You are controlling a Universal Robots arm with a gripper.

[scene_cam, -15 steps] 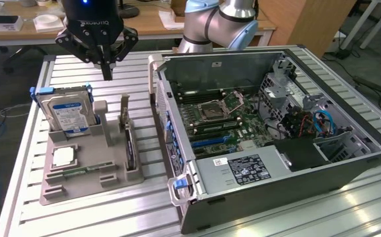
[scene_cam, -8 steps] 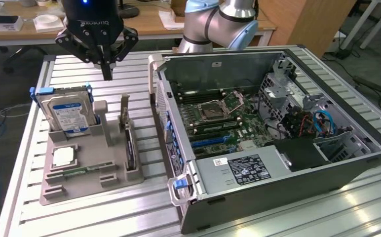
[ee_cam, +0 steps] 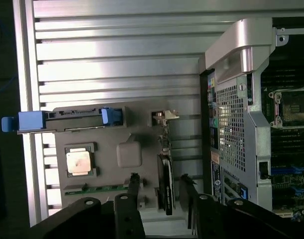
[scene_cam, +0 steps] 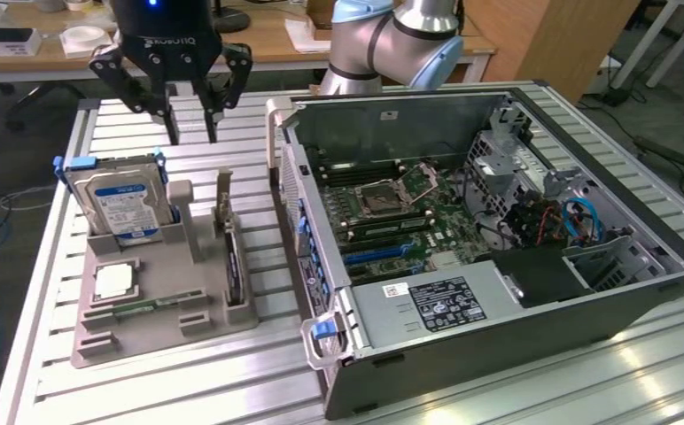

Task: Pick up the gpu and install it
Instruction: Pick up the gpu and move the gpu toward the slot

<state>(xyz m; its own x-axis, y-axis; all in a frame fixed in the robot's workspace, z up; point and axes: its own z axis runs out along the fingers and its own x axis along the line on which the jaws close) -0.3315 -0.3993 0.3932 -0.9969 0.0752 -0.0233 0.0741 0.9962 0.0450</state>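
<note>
gpu (scene_cam: 235, 266) edge-on, mostly hidden in holder (scene_cam: 141, 332), arm (scene_cam: 377, 40) cut off at top edge

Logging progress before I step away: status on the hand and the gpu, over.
Hand open, empty, above the gray holder. Gpu on edge in its slot, not installed. Hard drive upright alongside, apart from it.

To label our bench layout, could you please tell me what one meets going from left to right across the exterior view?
The hard drive with blue label → gpu standing on edge → CPU socket → blue cables.
</note>
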